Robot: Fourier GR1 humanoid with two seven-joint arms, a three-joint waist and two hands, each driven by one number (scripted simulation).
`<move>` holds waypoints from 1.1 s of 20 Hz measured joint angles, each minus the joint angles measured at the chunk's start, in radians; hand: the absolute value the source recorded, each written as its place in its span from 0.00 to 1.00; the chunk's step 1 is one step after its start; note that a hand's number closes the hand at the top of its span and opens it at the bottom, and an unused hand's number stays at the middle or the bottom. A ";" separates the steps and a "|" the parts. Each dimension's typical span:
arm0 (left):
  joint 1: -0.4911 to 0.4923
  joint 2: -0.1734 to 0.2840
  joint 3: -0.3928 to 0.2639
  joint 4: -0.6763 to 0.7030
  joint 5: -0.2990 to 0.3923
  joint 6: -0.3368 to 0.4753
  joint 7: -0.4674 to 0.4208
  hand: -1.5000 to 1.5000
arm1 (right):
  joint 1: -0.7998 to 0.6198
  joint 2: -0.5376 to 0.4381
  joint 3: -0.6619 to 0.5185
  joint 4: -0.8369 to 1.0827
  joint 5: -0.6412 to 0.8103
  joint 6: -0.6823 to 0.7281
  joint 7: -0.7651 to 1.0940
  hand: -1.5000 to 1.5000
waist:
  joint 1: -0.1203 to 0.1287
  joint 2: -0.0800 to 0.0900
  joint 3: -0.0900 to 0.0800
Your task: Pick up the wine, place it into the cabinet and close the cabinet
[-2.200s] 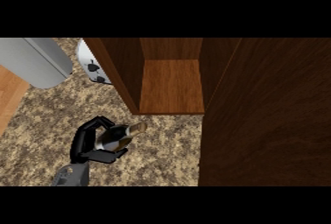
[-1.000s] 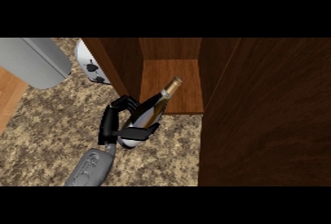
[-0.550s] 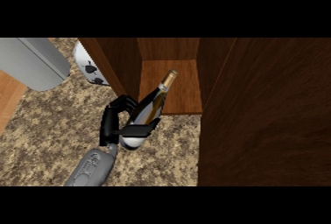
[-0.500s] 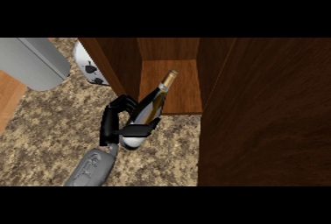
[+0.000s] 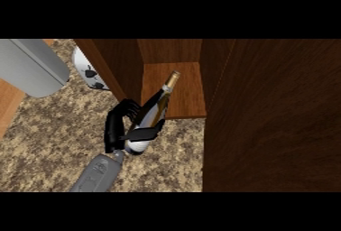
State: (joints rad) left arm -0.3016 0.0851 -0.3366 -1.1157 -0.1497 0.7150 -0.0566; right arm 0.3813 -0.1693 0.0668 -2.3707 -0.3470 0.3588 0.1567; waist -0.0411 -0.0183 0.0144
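Observation:
The wine bottle (image 5: 157,104) is dark with a gold-capped neck and a pale base. My left hand (image 5: 122,126) is shut on its lower body, fingers on the left and thumb across the front. The bottle is tilted, and its neck points up and to the right over the front of the wooden cabinet shelf (image 5: 186,92). The base still hangs over the speckled counter (image 5: 53,135). The cabinet stands open, with its dark door (image 5: 273,113) filling the right side of the view. My right hand does not show.
A grey appliance (image 5: 30,65) sits at the upper left. A white item with black spots (image 5: 90,74) lies beside the cabinet's left wall (image 5: 117,67). A light wooden strip (image 5: 8,106) runs along the left edge.
The left hand has lifted the bottle off the counter and carried it up and right. In the last half second the neck has moved slightly further over the shelf.

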 measured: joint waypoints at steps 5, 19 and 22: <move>0.007 0.001 -0.009 0.002 -0.028 0.050 0.013 1.00 | -0.002 0.002 0.005 0.002 -0.007 0.010 -0.007 0.00 | -0.015 0.000 0.002; 0.024 -0.009 0.001 -0.007 -0.029 0.149 0.010 1.00 | 0.005 0.005 0.025 0.011 -0.020 0.033 -0.023 0.00 | -0.045 0.007 0.002; 0.027 -0.020 0.009 -0.012 -0.020 0.176 0.017 1.00 | 0.007 0.003 0.026 0.011 -0.023 0.038 -0.026 0.00 | -0.052 0.009 0.001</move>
State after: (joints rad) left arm -0.2747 0.0649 -0.3278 -1.1278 -0.1699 0.8913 -0.0397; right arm 0.3884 -0.1663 0.0926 -2.3598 -0.3700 0.3968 0.1305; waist -0.0928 -0.0098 0.0154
